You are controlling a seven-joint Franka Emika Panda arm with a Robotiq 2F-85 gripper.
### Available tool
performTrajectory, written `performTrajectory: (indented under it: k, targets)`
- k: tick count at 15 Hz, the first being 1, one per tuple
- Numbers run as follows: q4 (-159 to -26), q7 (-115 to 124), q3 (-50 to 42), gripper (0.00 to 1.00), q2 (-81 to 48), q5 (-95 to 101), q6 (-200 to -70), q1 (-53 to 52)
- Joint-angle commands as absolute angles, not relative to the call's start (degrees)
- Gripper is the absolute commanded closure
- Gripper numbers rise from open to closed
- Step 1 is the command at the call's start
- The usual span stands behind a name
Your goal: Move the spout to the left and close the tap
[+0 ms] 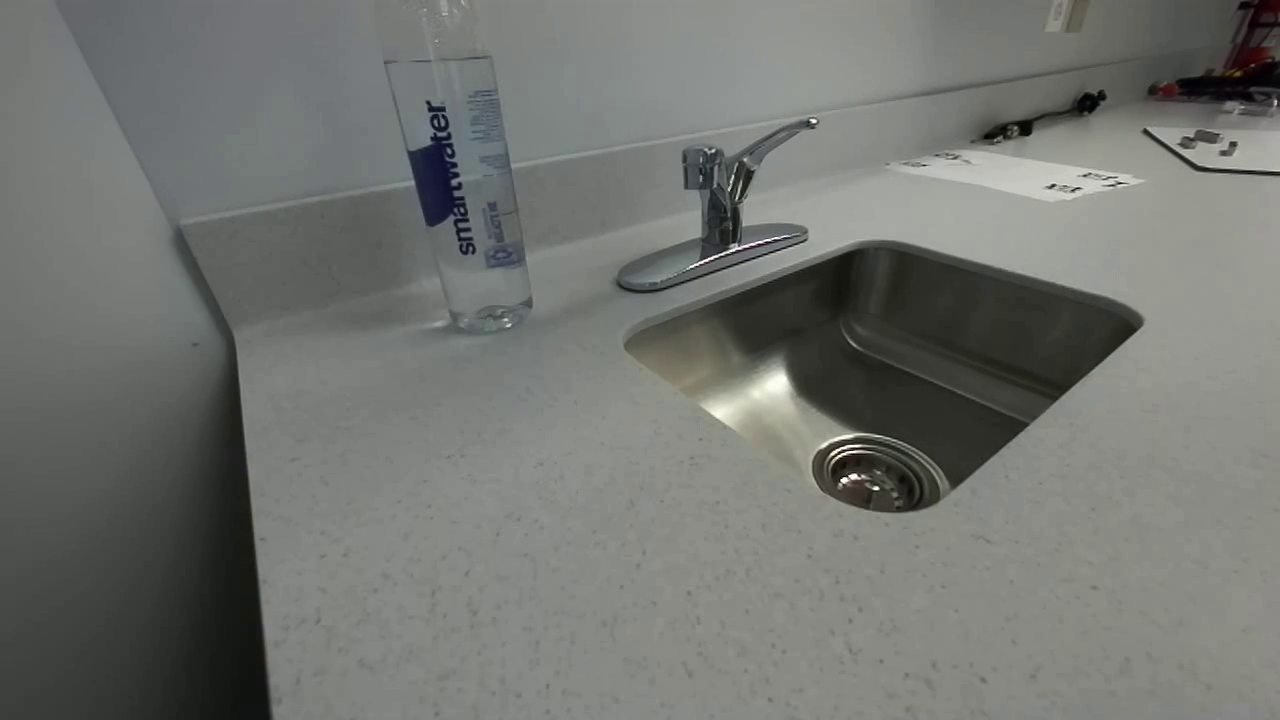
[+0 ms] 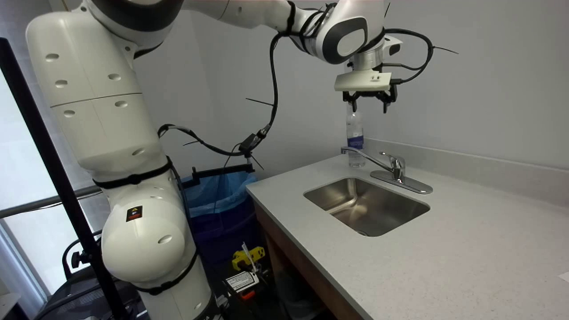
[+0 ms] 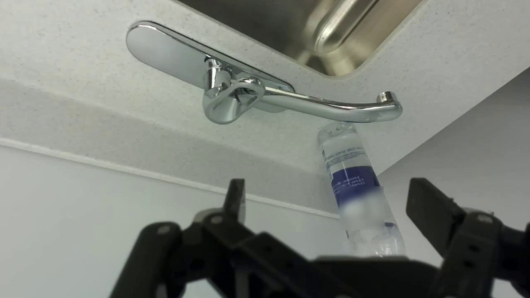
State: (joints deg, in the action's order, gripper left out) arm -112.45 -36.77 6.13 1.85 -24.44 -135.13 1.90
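Gripper: pointing down, raised above counter level; jaws spread wide, holding nothing.
Fingers: black, well apart; in the wrist view the bottle shows in the gap, beyond them.
Arm: white; rises beside the counter, with black cables strapped along it.
Spout: chrome, gently arched; extends from the tap past the end of the base plate, on the bottle side; well apart from the fingers.
Nozzle: at the free end of the spout; in the wrist view it shows against the counter, past the corner of the sink.
Tap position: upright on the oval base plate, between the sink and the backsplash.
Lever: slants upward from the tap body in both exterior views.
Sink position: stainless basin set into the counter; round drain in its floor.
Bottle position: clear, blue-labelled, upright on the counter near the backsplash; contact with the spout cannot be judged.
Paper: white with black markings, flat on the counter beyond the tap.
Board: white, dark-edged, carrying small grey pieces.
Bin: dark blue with lighter blue liner, between arm and counter.
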Motion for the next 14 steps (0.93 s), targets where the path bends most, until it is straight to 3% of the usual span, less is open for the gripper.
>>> performTrajectory:
  k: [1, 14]
  targets:
    - [-112.4, -36.6, 3.9, 0.00, 2.4, -24.2, -134.9, 0.1]
    - [-112.5, -36.6, 3.5, 0.00, 2.1, -24.3, -134.9, -0.3]
